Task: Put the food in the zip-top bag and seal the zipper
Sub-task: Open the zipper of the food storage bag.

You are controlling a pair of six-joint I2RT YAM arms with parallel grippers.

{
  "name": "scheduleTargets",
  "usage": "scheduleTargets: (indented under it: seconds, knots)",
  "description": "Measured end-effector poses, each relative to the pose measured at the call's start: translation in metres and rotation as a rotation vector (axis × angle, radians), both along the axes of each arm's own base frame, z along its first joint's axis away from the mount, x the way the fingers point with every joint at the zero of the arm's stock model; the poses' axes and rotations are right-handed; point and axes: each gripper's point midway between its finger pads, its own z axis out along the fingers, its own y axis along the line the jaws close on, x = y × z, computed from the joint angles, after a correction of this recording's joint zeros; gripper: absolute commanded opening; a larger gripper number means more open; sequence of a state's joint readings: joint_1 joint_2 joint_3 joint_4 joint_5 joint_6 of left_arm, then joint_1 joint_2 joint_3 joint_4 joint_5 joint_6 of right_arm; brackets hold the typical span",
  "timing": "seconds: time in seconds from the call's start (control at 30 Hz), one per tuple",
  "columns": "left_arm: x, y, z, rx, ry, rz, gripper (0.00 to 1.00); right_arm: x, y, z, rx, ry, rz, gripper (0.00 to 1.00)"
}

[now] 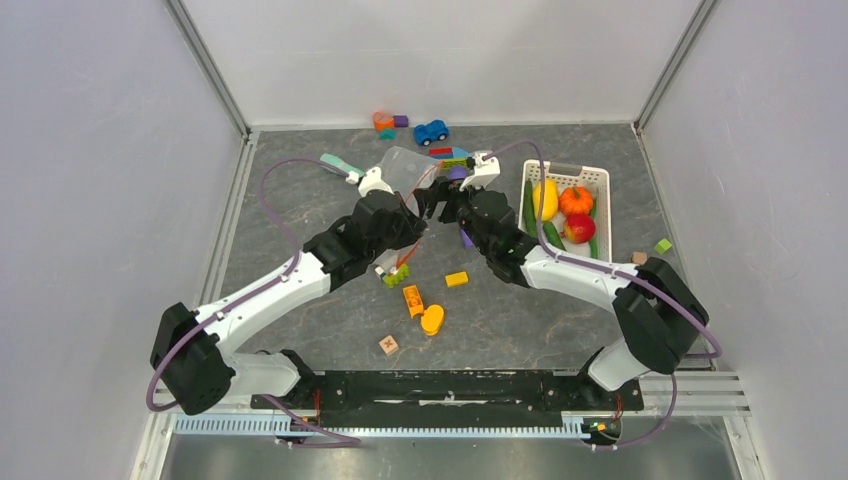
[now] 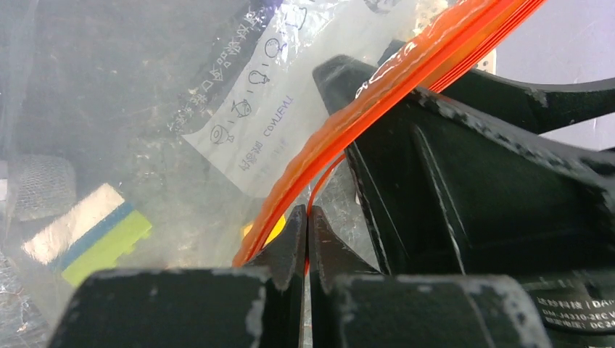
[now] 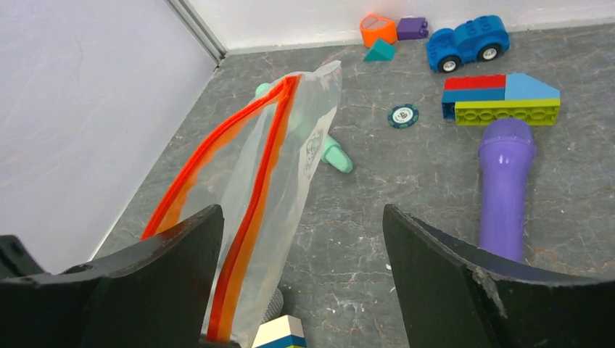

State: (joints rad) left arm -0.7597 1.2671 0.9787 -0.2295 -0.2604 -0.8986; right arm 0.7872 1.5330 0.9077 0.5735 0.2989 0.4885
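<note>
The left claw (image 2: 307, 221) is pressed together on the zipper (image 2: 377, 87), pinching the orange-red strip between its 2 tips. From that pinch the zip-top bag (image 1: 402, 168) is held up over the bench (image 1: 300, 200), toward the far middle. Its white label patch (image 2: 250, 123) faces the left wrist camera. The mouth is parted: in the right wrist view the 2 orange-red lines sit apart at the near end and meet at the far corner.

Just to the right, the right claw (image 3: 302, 217) is spread wide and grips nothing. The bag's mouth edge hangs in the gap, close beside 1 finger (image 3: 145, 283); whether it touches that finger cannot be told. A purple toy (image 3: 505, 181) lies on the bench beyond the other finger.

Further right stands the white basket (image 1: 598, 172), well apart from the bag. The food lies inside it: a yellow squash (image 1: 544, 198), an orange pumpkin (image 1: 575, 199), a red fruit (image 1: 579, 230) and green cucumbers (image 1: 527, 210).
</note>
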Motion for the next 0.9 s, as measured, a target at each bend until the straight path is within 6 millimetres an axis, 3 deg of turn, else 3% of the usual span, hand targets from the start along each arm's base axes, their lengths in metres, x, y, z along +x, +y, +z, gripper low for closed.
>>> scheduleTargets:
  seconds: [0.2, 0.27, 0.5, 0.53, 0.63, 0.9]
  knots:
    - [-0.005, -0.005, -0.002, 0.014, -0.003, -0.026, 0.14, 0.006, 0.003, -0.016, -0.009, 0.035, -0.017, 0.27]
    - [-0.008, -0.006, -0.002, 0.023, -0.006, -0.041, 0.23, 0.006, 0.005, -0.019, -0.007, 0.043, -0.018, 0.01]
    - [-0.015, -0.009, -0.007, 0.075, -0.016, -0.115, 0.95, 0.007, 0.004, -0.021, -0.003, 0.051, -0.024, 0.00]
    - [-0.017, -0.010, -0.007, 0.078, -0.015, -0.133, 0.99, 0.008, 0.003, -0.021, -0.005, 0.049, -0.025, 0.00]
    - [-0.026, -0.013, 0.002, 0.071, -0.038, -0.189, 1.00, 0.007, 0.003, -0.022, -0.016, 0.047, -0.017, 0.00]
    - [-0.052, -0.009, 0.052, 0.023, -0.173, -0.327, 1.00, -0.008, 0.002, -0.020, -0.050, 0.026, 0.047, 0.00]
